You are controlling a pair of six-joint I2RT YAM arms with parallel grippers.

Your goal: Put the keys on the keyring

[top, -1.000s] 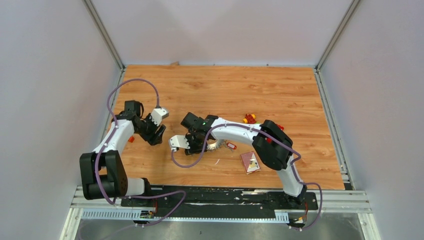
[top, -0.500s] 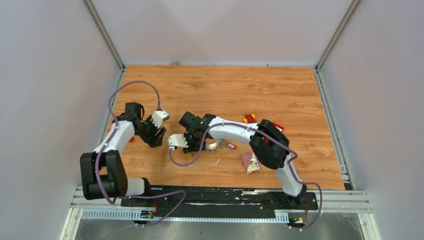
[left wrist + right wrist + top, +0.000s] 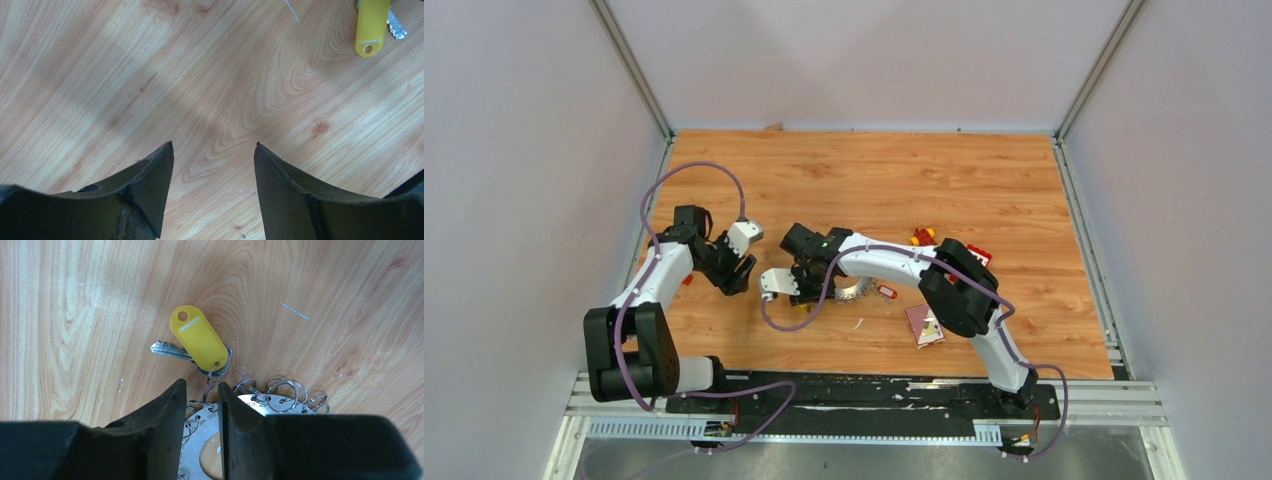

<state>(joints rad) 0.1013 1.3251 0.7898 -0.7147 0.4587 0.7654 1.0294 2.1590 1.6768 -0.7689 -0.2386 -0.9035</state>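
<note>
Nearly shut, jaws a slim gap apart, the right tool (image 3: 201, 384) hovered over the keyring (image 3: 250, 403) near the middle of the bench (image 3: 75, 300). The yellow-tagged key (image 3: 197, 342) lay just beyond its tips, blade crosswise. The left tool (image 3: 214, 146), spread wide, stood farther off.

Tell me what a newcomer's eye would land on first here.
The bright yellow-tagged key lies flat on the wooden table, at the centre of the right wrist view. Just below it, the keyring, a silver disc edged with small split rings, sits under the right arm's jaws, which stand close together either side of one small ring. In the left wrist view, the left arm's jaws gape wide over bare wood.
</note>
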